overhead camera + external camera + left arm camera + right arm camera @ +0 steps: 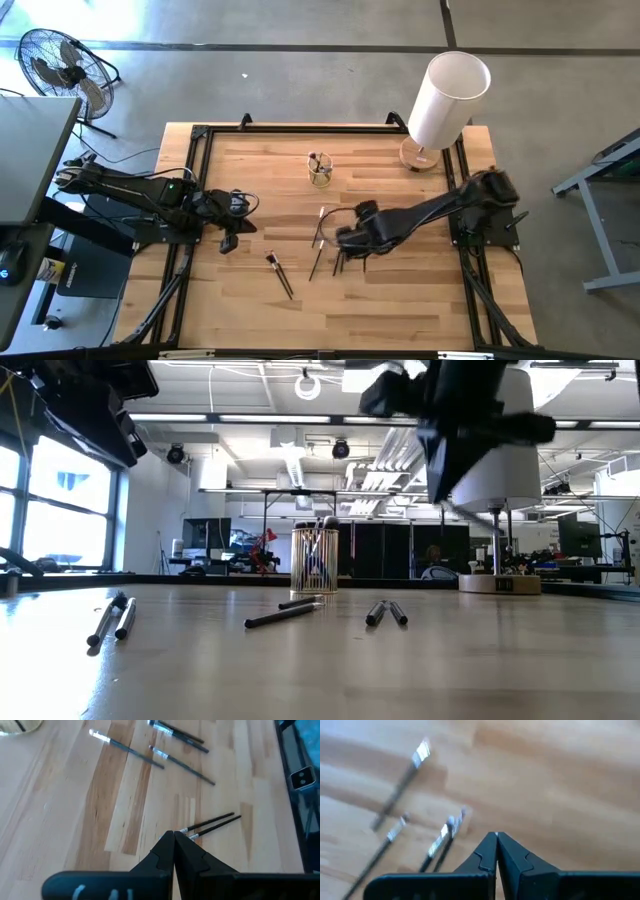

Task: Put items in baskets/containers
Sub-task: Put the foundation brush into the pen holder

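Wooden table holds six loose brushes, one cup.

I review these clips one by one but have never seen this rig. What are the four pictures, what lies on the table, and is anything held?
Two dark robot arms work at a wooden table. One picture looks straight down, one looks level across the tabletop, and two come from cameras on the arms' wrists. The left hand and the right hand hang over the middle of the table, both shut and holding nothing. Thin brushes lie loose on the wood, including a pair near the front edge. A small clear cup farther back already holds a few. The big white cylinder stands at the far right corner.
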{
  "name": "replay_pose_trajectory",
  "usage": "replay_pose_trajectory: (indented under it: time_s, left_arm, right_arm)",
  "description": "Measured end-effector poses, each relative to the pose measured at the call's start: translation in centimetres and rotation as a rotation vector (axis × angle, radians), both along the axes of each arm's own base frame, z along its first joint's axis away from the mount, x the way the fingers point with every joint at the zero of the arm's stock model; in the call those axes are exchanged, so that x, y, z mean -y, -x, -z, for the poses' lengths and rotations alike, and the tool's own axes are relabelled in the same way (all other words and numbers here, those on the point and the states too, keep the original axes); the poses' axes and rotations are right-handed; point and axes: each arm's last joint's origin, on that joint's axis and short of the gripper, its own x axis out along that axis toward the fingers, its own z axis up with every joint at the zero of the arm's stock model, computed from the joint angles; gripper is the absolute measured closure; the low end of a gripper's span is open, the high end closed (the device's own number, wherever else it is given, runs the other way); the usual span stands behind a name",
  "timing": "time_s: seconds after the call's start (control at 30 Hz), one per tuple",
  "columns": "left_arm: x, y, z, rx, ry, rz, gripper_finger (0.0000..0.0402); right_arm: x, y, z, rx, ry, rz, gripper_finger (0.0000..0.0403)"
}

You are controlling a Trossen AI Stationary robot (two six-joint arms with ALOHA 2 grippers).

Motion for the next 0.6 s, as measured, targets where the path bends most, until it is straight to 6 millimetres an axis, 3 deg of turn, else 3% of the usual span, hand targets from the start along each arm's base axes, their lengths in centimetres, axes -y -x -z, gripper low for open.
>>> replay_pose_trajectory:
  time_s: [0.1, 0.2, 0.33, 0.5, 0.6]
  left_arm:
    - [0.0, -0.3, -0.4, 0.051, -0.003, -0.014, 0.0401]
    - [-0.1, -0.6, -0.7, 0.104, -0.032, -0.065, 0.0401]
    - [-0.4, -0.8, -1.0, 0.147, -0.054, -0.198, 0.0401]
    - [-0.9, -0.8, -1.1, 0.175, -0.041, -0.399, 0.0401]
    - [-1.2, -0.9, -1.2, 0.213, 0.008, -0.561, 0.0401]
  right_arm:
    - [2.0, 1.6, -1.4, 0.028, 0.081, -0.064, 0.0402]
    - [4.7, 3.3, -0.5, 0.131, 0.092, -0.098, 0.0402]
    - [8.6, 5.1, 0.6, 0.41, 0.163, -0.185, 0.0402]
    - [13.7, 6.3, 0.2, 0.827, 0.434, -0.375, 0.0402]
    - [16.4, 6.7, -0.5, 0.921, 0.628, -0.493, 0.0403]
